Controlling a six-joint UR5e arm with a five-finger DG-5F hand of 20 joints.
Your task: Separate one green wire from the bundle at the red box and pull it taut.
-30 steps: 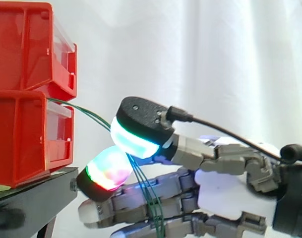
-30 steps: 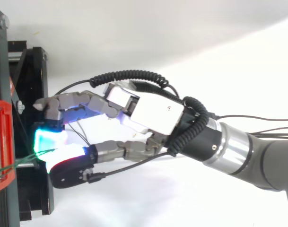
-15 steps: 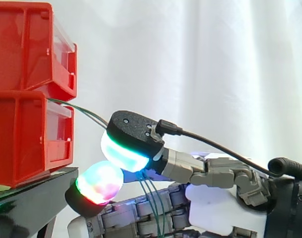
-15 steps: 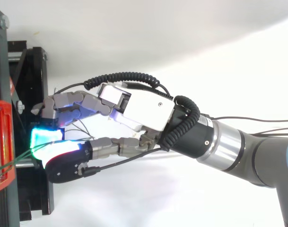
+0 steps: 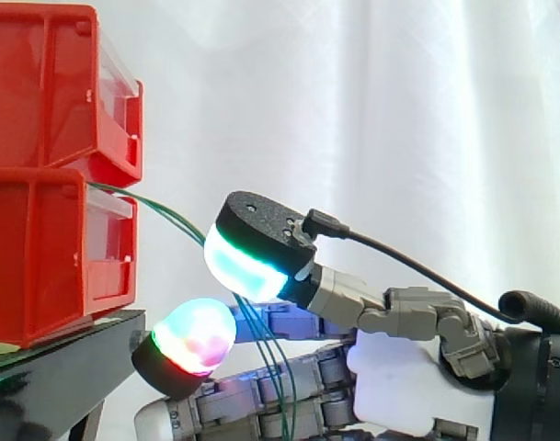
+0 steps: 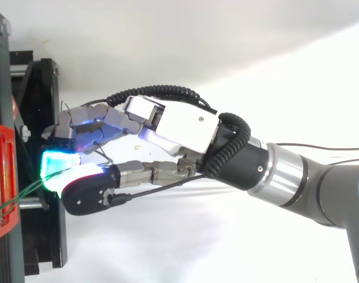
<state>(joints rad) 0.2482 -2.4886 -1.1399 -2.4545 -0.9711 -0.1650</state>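
At the left edge of the side view you have the red bins (image 5: 40,257), stacked on the black stand (image 5: 50,372). The green wires (image 5: 169,213) come out of the gap between the two bins. They slope down to the right in a fairly straight line, several strands close together.

At mid-frame they reach the hand (image 5: 404,390). Its fingers (image 5: 247,262) are not closed on the strands, which run past the cyan-glowing thumb. Right after the thumb the wires curve gently and hang down in front of the palm. Another pad, glowing green and red, sits lower and further left, near the stand's edge and apart from the wires. In the top view the pads sit just off the stand, and the arm (image 6: 326,191) runs out to the right edge.

You appear to be at the separating step. More than one strand seems to run past the thumb, so a single wire is not yet isolated. Your next move calls for letting the extra strands slip free while keeping one. Then draw the hand rightward, away from the bins, until that strand is straight, without jerking it at the bin.
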